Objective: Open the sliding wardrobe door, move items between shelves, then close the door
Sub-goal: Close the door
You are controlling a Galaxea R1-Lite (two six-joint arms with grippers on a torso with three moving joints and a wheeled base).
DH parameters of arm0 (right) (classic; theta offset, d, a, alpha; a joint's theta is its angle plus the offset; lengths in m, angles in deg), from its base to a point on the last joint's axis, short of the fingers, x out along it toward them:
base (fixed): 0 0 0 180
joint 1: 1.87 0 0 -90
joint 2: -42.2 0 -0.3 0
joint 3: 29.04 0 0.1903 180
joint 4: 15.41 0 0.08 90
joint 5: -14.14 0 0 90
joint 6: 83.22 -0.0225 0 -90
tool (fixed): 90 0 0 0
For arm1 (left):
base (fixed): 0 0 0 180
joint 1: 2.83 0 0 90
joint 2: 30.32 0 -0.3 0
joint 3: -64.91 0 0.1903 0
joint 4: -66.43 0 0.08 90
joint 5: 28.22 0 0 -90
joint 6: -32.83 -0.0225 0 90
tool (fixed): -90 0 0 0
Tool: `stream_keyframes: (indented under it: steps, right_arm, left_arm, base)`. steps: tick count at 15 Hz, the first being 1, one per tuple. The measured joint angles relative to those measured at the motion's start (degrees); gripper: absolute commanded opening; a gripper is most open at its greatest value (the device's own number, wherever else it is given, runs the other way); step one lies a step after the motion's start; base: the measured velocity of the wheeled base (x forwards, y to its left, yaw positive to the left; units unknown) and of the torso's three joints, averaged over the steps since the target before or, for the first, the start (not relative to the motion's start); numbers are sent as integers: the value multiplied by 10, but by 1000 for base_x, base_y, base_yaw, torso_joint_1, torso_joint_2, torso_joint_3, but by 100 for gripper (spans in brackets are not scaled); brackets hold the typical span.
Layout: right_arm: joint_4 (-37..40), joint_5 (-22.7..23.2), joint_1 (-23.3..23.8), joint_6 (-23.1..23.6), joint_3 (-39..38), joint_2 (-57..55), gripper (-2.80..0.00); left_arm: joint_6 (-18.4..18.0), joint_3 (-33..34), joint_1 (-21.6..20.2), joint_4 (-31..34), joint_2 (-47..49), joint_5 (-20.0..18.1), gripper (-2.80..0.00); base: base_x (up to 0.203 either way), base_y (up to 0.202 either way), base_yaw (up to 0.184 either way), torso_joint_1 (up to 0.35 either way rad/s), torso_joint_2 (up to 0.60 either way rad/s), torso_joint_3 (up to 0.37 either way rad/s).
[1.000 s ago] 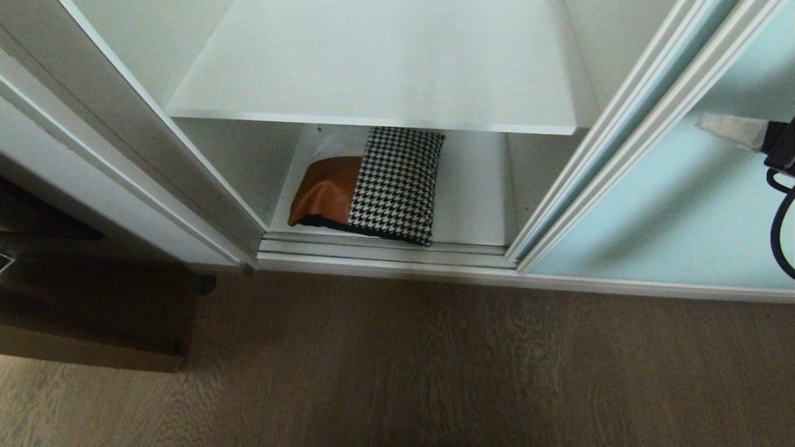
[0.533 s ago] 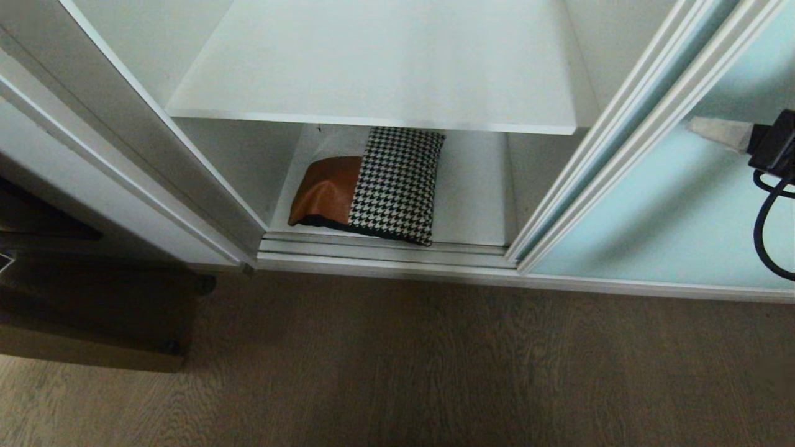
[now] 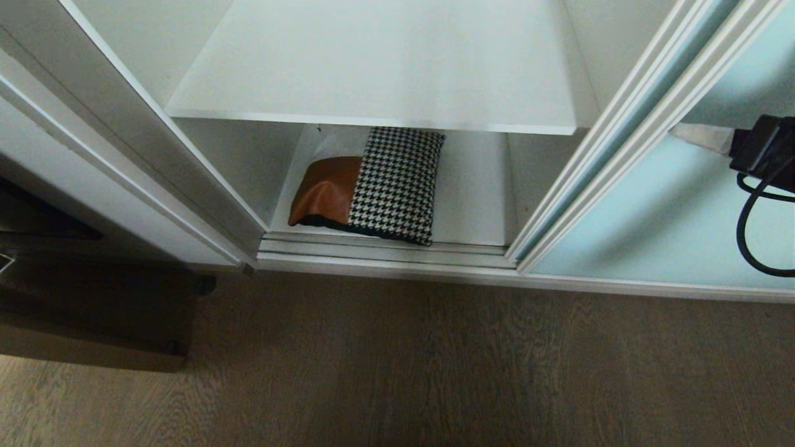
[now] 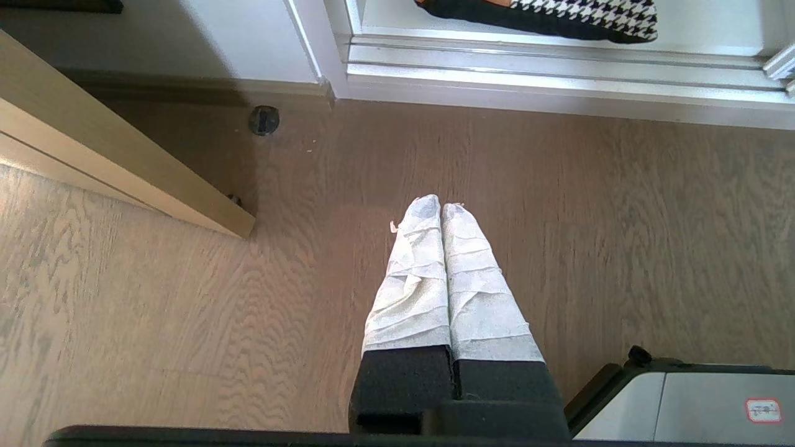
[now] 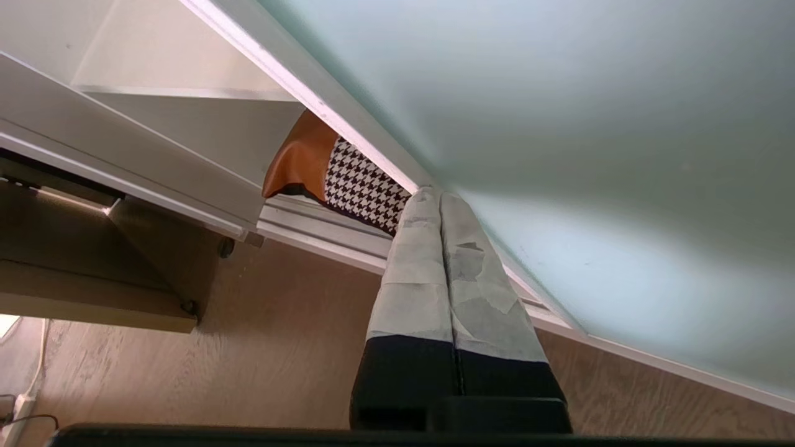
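One patchwork cushion (image 3: 369,185) lies flat on the lower shelf (image 3: 472,198); we see its long axis running left to right, brown patch leftward. We note the sliding wardrobe door (image 3: 671,205) standing at right. Right claw (image 3: 680,131), clenched and empty, points at the door frame; left claw (image 4: 441,208), clenched, hangs over the floor (image 4: 590,205).

Grey-brown wood-grain floor (image 3: 435,366) in front of the wardrobe. Light wood hinged door (image 4: 118,167) standing open at the left, lower edge just above the floor. Small round dark doorstop (image 4: 264,120) on the floor near the white skirting board (image 4: 186,37).
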Motion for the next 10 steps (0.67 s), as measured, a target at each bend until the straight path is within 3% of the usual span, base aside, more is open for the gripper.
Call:
stream_keyframes:
  steps: [10]
  right_arm:
    - [-5, -3, -19, -1, 3, -10, -280]
  left_arm:
    - [0, 0, 0, 0, 0, 0, -280]
  base:
    - [0, 0, 0, 0, 0, 0]
